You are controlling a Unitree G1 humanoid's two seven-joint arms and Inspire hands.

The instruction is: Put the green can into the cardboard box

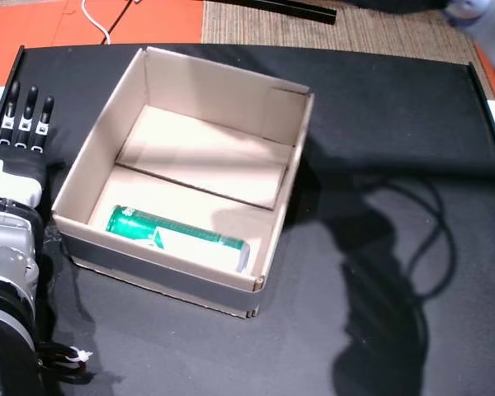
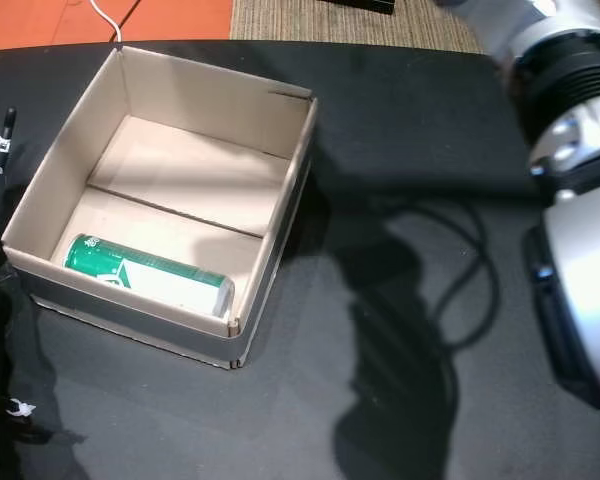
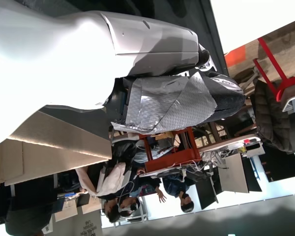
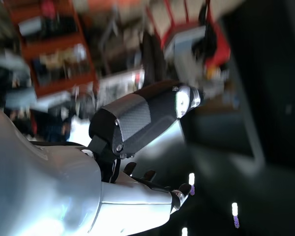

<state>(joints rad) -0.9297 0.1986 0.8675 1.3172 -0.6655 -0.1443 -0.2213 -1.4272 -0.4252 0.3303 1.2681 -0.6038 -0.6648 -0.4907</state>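
Already inside the open-topped brown cardboard box, the green-and-white cylindrical can lies on its side along the box's near wall, its green end toward the robot's left and its pale end toward the right; both head views show it resting on the box floor, close against that near wall and not touched by either hand. The box sits on a black matte table, toward the table's left half, with its floor flaps meeting in a seam across the middle. Just left of the box, the left hand rests low beside the outer wall, its dark fingers stretched out straight and side by side, holding nothing; in the left wrist view its white casing and a foil-like wrapped part fill the frame, with the box's cardboard edge beside it. The right hand appears clearly in the right wrist view, lifted away from the table; its dark thumb is extended and the visible fingertips are loosely curled with nothing between them, so it reads as released. In a head view the right forearm of silver and black hangs over the table's right side, well apart from the box, casting a shadow on the dark surface.
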